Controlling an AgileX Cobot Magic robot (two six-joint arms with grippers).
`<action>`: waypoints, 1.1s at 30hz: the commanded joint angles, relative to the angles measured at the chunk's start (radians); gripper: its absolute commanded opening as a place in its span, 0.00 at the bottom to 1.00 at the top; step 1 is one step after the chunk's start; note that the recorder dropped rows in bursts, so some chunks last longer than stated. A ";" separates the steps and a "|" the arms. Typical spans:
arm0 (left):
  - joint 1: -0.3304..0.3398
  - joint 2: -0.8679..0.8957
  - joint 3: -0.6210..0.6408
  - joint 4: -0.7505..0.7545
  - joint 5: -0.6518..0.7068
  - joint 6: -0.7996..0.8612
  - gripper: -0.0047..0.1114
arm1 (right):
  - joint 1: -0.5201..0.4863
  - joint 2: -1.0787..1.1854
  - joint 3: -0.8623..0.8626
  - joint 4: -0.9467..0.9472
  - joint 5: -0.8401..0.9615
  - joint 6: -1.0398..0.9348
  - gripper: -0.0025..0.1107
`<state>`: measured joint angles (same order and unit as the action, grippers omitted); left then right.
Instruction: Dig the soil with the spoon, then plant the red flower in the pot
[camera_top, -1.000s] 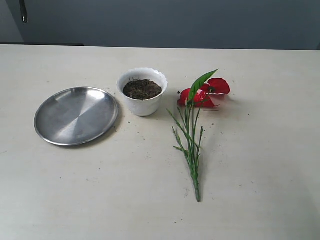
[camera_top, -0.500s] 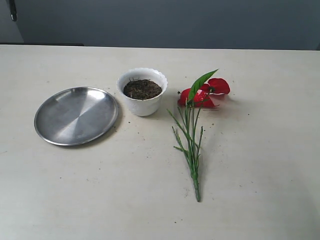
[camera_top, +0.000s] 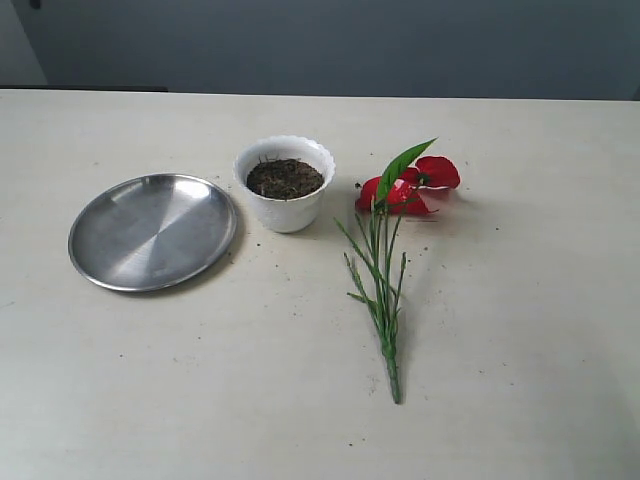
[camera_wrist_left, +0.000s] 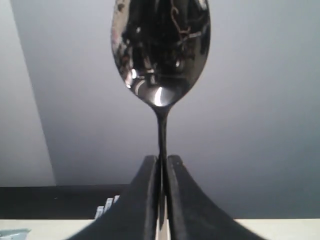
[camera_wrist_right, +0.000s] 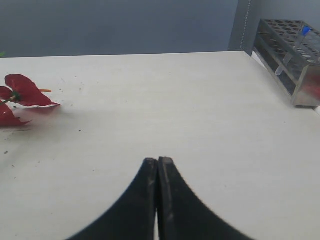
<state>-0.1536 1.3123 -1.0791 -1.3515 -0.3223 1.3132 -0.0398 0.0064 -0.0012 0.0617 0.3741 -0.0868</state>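
Observation:
The white scalloped pot (camera_top: 285, 205) stands mid-table, filled with dark soil (camera_top: 285, 178). To its right lies the red flower (camera_top: 405, 190), its green stems (camera_top: 382, 300) stretching toward the front edge. Neither gripper shows in the exterior view. In the left wrist view my left gripper (camera_wrist_left: 162, 159) is shut on the thin handle of the shiny spoon (camera_wrist_left: 160, 50), whose bowl stands up against the grey wall. In the right wrist view my right gripper (camera_wrist_right: 158, 161) is shut with nothing in it, above bare table; the red flower's petals (camera_wrist_right: 22, 92) lie some way off.
A round steel plate (camera_top: 152, 230) lies to the left of the pot. Crumbs of soil dot the table round the pot and flower. A metal test-tube rack (camera_wrist_right: 292, 57) stands at the table's edge in the right wrist view.
A dark object at the top left of the exterior view has slid left and up until almost out of the frame. Pot, plate and flower have not moved.

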 joint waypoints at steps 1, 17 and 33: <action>0.000 -0.008 -0.006 0.237 0.107 -0.277 0.04 | -0.006 -0.006 0.001 -0.001 -0.012 -0.001 0.02; 0.091 -0.008 -0.006 1.075 0.398 -1.170 0.04 | -0.006 -0.006 0.001 -0.001 -0.012 -0.001 0.02; 0.091 -0.008 -0.006 1.236 0.547 -1.392 0.04 | -0.006 -0.006 0.001 -0.001 -0.012 -0.001 0.02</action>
<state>-0.0665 1.3123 -1.0791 -0.1228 0.2087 -0.0678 -0.0398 0.0064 -0.0012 0.0617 0.3741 -0.0868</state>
